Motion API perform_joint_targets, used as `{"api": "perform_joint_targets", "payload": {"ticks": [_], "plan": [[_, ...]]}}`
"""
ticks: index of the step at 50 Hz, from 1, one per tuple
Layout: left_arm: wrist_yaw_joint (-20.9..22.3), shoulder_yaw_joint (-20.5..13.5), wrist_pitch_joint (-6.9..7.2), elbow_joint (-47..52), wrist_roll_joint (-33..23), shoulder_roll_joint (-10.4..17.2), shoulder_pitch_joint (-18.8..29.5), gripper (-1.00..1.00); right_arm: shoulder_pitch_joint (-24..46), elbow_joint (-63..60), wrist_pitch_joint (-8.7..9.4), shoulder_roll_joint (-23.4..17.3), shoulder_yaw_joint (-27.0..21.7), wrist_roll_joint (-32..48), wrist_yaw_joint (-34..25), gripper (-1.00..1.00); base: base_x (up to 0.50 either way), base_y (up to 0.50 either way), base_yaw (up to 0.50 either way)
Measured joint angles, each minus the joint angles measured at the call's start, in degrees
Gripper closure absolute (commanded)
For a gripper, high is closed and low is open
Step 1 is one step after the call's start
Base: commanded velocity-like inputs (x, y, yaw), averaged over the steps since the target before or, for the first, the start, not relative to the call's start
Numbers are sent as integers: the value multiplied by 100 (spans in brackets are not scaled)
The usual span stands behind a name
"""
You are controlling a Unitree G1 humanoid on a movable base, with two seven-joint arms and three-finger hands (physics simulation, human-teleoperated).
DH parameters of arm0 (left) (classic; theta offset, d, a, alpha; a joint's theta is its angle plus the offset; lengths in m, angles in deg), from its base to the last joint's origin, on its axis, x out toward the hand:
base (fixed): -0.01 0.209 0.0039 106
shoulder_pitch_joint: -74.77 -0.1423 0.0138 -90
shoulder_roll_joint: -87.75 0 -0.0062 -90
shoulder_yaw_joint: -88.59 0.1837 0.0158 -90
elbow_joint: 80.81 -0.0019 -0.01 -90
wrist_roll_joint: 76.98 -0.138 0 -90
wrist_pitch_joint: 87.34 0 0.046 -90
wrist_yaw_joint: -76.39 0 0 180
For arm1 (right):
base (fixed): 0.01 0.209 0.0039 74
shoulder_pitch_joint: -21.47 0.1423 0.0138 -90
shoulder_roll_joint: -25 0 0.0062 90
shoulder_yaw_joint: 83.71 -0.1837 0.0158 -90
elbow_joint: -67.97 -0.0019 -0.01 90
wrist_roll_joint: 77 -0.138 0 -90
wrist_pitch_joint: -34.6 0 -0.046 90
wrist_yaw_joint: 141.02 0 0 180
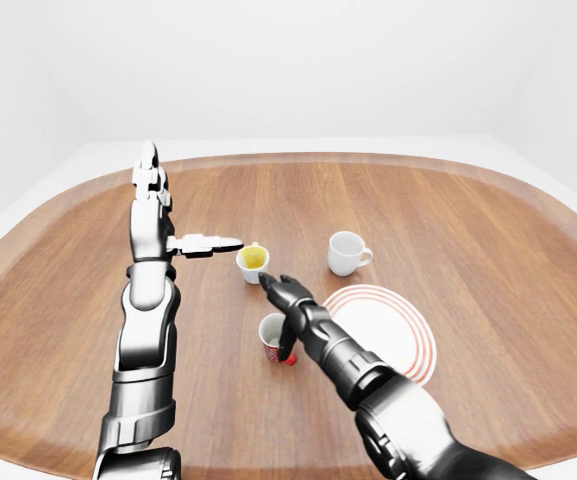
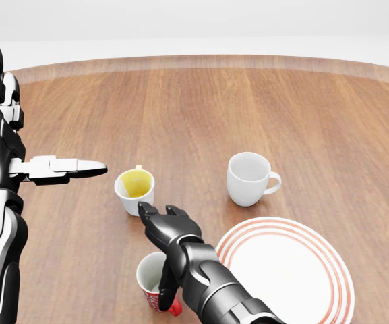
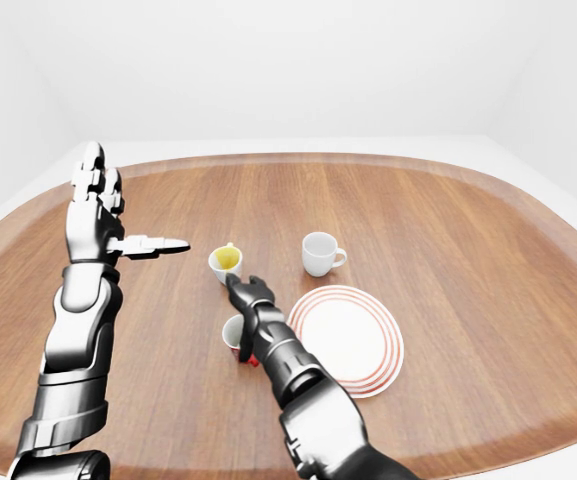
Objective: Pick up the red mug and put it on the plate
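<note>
The red mug (image 2: 152,282), white inside, stands upright near the bottom of the head view, its handle (image 2: 174,309) turned to the lower right. My right hand (image 2: 158,246) hovers over the mug's right rim. It is open: two fingers (image 2: 147,214) stretch toward the top left, and the thumb (image 2: 166,283) hangs down by the rim. The white plate (image 2: 295,270) with red rings lies to the mug's right, with nothing on it. My left hand (image 1: 168,225) is raised at the left, open, its palm flat and its thumb pointing right.
A small white cup (image 2: 135,192) with a yellow inside stands just above my right hand. A plain white mug (image 2: 248,178) stands above the plate. All rest on a round wooden table (image 2: 248,101), whose far rim shows along the top.
</note>
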Motion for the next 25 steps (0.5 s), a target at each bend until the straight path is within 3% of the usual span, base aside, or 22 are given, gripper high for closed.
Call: {"api": "perform_joint_targets", "payload": {"ticks": [25], "plan": [[7,-52,0,3,54,43,-22,-100,-67,344,0,160,6,120,139,-100,0,0,0]]}}
